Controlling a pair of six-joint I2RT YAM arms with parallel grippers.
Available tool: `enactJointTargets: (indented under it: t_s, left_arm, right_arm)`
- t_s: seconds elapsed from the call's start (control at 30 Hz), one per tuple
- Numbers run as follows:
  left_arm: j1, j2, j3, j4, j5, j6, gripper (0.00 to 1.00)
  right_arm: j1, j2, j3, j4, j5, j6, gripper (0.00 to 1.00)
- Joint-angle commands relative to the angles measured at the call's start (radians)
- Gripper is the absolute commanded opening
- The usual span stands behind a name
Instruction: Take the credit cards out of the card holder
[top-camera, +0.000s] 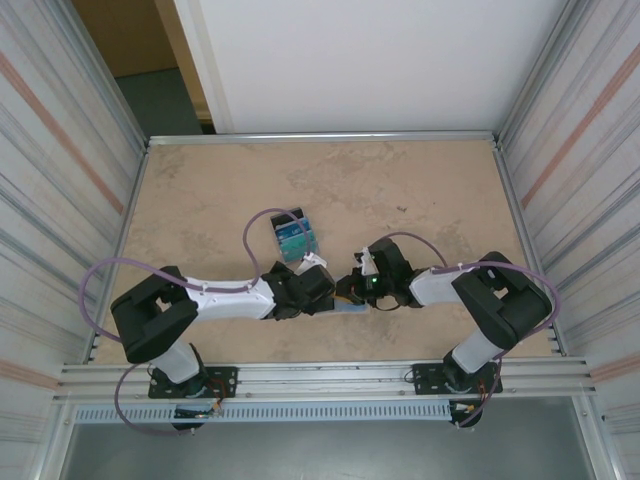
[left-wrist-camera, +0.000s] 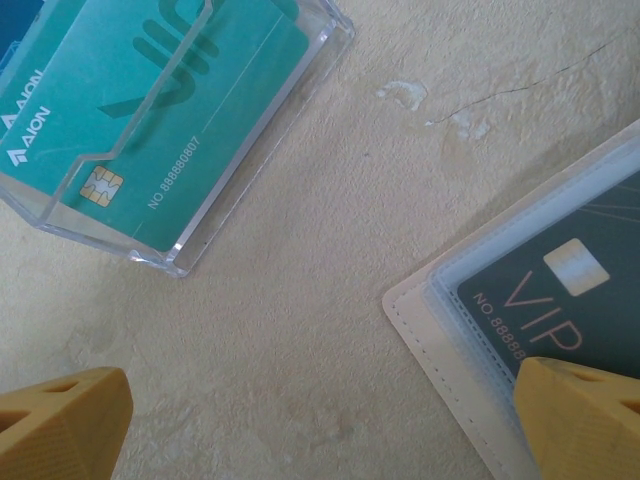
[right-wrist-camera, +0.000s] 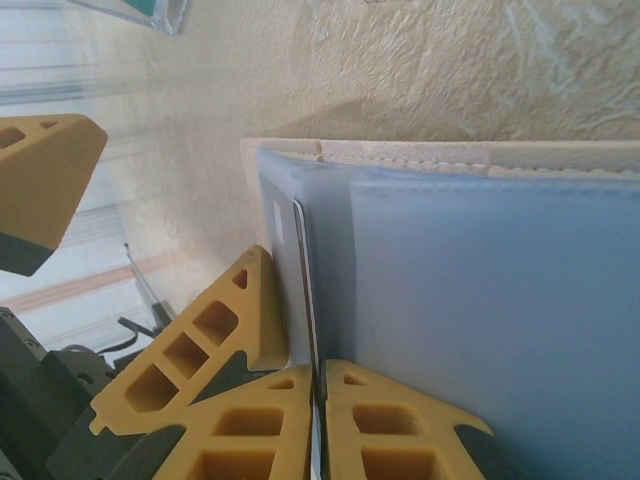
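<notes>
The surface (top-camera: 200, 200) is a mottled beige-tan sheet with a rough, plaster-like grain and a few pale scuffs. Striped, ribbed panels (top-camera: 60, 150) wall it in on the left and right, a plain white board (top-camera: 380, 60) closes the far side, and a slotted aluminium rail (top-camera: 320, 375) runs along the near edge where both arms are bolted.

Left of centre stands a clear plastic card stand (left-wrist-camera: 180, 262). It holds a teal plastic card (left-wrist-camera: 200, 110) printed with a gold chip and white lettering.

The small tan-beige folding card holder (right-wrist-camera: 480, 300) lies open on the surface at centre, near the front, under the two wrists. Its outer edge is tan with a stitched seam, and its inner faces are smooth light blue. In the left wrist view a clear sleeve on it covers a dark card marked VIP (left-wrist-camera: 545, 290).

The left jaws stand wide apart and hold nothing. One yellow finger hangs over bare surface, the other over the card holder.

The right jaws are pressed together on a thin dark-edged card (right-wrist-camera: 305, 290), seen edge-on, which still sits in the light-blue pocket.
</notes>
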Motion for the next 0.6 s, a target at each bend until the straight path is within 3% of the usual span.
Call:
enactJointTargets:
  t_s: [0.0,0.57]
  left_arm:
    - [-0.007,0.038,-0.011,-0.086,0.020,0.003,0.99]
    - [-0.007,0.040,-0.003,-0.082,0.022,0.006,0.99]
  right_arm:
    - [-0.014,-0.024,-0.018,0.079,-0.039,0.033,0.10]
    - [-0.018,0.022,-0.020,0.115,-0.052,0.044,0.09]
